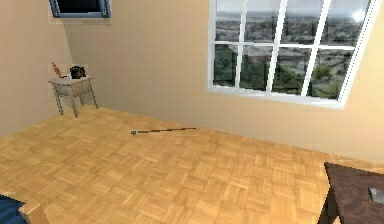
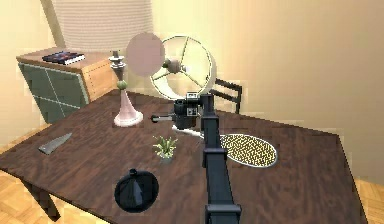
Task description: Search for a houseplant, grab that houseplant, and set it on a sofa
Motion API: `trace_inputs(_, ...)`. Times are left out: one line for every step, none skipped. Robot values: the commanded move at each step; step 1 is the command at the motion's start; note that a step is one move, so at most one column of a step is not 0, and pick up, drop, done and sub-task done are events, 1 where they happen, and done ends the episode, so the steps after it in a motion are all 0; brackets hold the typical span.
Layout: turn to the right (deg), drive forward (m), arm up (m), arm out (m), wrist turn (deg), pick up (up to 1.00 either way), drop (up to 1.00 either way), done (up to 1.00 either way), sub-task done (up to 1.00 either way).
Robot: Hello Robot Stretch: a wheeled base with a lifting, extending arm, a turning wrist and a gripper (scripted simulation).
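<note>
While the arm (image 2: 220, 185) is lying out over a dark wooden table (image 2: 320, 190), a black round domed thing (image 2: 137, 190) is sitting nearest, left of the arm. Just beyond it the houseplant (image 2: 165, 148), a small tuft of spiky green leaves, is standing on the tabletop, left of the arm and on the near side of the gripper (image 2: 163, 119). A grey flat object (image 2: 55, 143) is lying well to the left, and an oval mesh racket head (image 2: 250, 150) is lying right of the arm. The gripper's thin fingers are pointing left with a table lamp lying on its side behind them, so I cannot tell how the claw is set or whether it is holding anything. A pink stand with a round disc (image 2: 124, 100) is standing beside the lamp, a chair back (image 2: 228, 93) is showing behind, and a cabinet (image 2: 60, 88) is carrying a book (image 2: 63, 57). In the forward view, a thin rod (image 1: 163, 130) is lying on the parquet floor (image 1: 150, 170), with a small side table (image 1: 75, 90) and a window (image 1: 285, 50) standing farther off.
</note>
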Motion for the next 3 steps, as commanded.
trace_inputs(0.0,0.00,-0.30,0.00,0.0,0.00,0.00,0.00,0.00)
trace_inputs(0.0,0.00,0.00,0.00,0.0,1.00,0.00,0.00,0.00)
trace_inputs(0.0,0.00,0.10,0.00,0.0,0.00,0.00,0.00,0.00)
